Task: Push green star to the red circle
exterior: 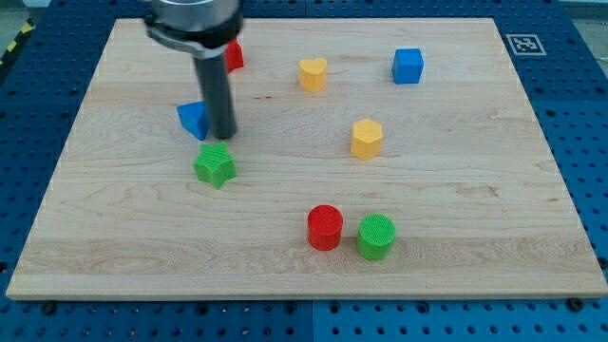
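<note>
The green star lies left of the board's middle. The red circle stands to its lower right, with a green circle touching or nearly touching it on the view's right. My tip is just above the green star, close to its upper edge, and right beside a blue block on its left.
A red block is partly hidden behind the rod at the top. A yellow heart and a blue cube lie at the top right. A yellow hexagon sits right of centre. The wooden board rests on a blue pegboard.
</note>
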Motion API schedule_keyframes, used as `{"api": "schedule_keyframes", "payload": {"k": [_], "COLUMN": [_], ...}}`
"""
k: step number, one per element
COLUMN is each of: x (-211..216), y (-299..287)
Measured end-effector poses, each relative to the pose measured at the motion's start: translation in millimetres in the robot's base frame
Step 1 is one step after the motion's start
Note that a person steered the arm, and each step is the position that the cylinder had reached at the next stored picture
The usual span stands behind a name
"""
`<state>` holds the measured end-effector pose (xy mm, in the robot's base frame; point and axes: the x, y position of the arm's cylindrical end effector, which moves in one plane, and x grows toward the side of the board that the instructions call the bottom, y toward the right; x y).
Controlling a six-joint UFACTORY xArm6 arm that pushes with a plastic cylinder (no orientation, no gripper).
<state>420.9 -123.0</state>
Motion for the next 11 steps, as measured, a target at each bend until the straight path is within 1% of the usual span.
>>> {"api": "schedule_keyframes", "payload": {"k": [1,2,3,4,5,6,7,8,9,11], "x": [-0.1,0.5,21.6,40.1,41.2,50.4,62.3,70.5,75.0,86.7], "y": [-31.3,-37.4,-37.4,-26.0,0.8,30.9,46.8,46.2,28.7,31.6]}}
